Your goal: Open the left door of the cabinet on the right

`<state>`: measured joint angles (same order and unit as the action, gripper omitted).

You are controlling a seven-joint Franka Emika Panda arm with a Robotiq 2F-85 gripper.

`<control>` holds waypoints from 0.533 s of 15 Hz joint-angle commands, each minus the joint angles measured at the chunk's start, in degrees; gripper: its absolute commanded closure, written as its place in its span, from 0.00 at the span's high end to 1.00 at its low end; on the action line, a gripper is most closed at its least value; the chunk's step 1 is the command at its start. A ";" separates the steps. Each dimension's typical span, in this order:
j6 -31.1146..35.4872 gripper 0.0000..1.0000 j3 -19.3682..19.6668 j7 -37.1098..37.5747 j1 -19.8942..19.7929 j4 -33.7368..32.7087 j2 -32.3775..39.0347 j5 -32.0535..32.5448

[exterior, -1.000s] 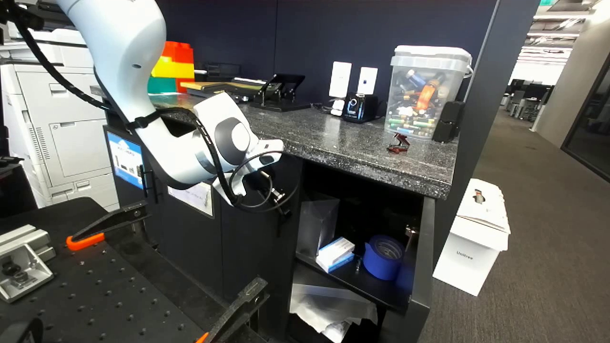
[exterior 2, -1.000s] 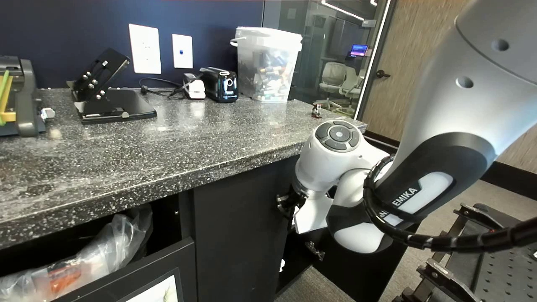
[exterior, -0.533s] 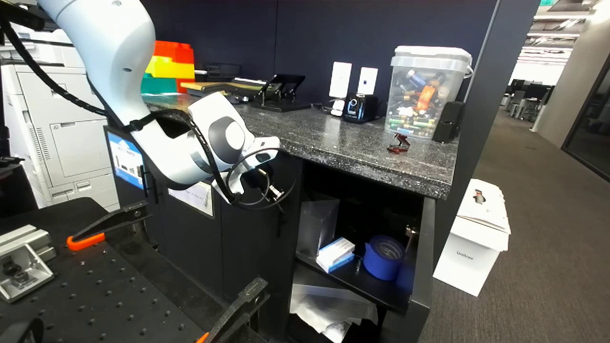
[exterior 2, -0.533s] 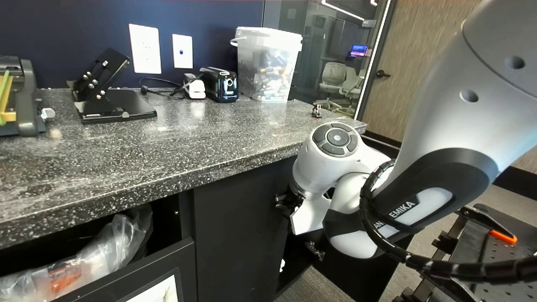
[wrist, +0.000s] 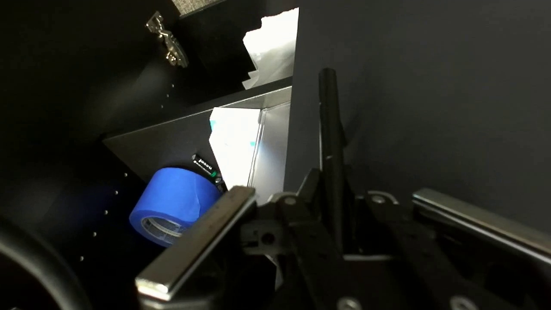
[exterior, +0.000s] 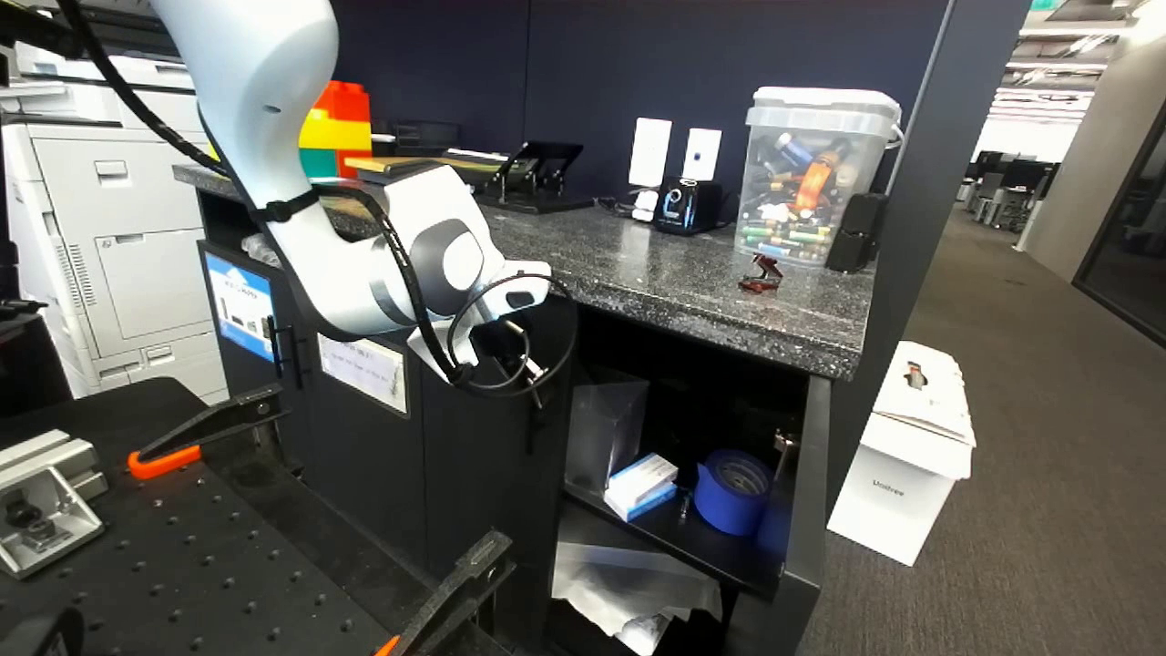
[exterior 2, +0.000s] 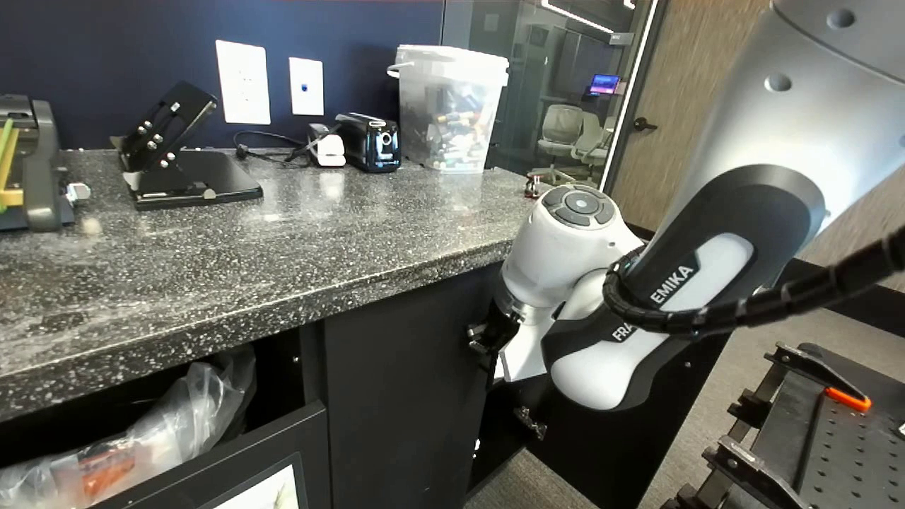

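Note:
The left door is a plain black panel (exterior: 483, 465) that looks about flush with the cabinet front. It also shows in an exterior view (exterior 2: 399, 403) and in the wrist view (wrist: 430, 107). Its slim vertical bar handle (wrist: 330, 120) stands between my fingers. My gripper (wrist: 329, 189) is open around this handle, near the door's free edge; it shows in both exterior views (exterior: 536, 383) (exterior 2: 481, 338), mostly hidden by the wrist. The cabinet (exterior: 674, 544) is open to the right of this door, with shelf items in view. The speckled stone top (exterior: 692, 282) lies above.
The cabinet's right door (exterior: 806, 510) stands swung open. Blue tape (wrist: 174, 202) and a small white box (exterior: 642, 486) lie on the shelf. A clear bucket (exterior: 815, 173) stands on the top. A black perforated table with clamps (exterior: 469, 583) is in front of the doors.
The arm dipped slightly left, then rose and shifted right, with my gripper staying at the handle. The left door's free edge has moved very little, if at all.

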<state>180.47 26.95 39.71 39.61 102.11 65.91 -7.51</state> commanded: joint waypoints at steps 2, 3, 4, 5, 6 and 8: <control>1.20 0.04 -10.88 -8.84 -4.28 1.81 -3.37 -1.17; 1.65 0.04 -11.78 -10.49 -4.73 2.83 -4.10 -1.35; 3.17 0.04 -12.36 -12.17 -4.49 5.50 -5.72 -1.59; 4.81 0.04 -12.87 -14.29 -4.73 8.23 -7.64 -1.67; 6.65 0.04 -13.47 -16.33 -5.27 11.11 -9.66 -1.39; 10.49 0.04 -15.15 -20.00 -6.42 16.39 -12.71 -1.03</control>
<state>187.98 19.84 25.50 34.03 109.56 60.95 -7.74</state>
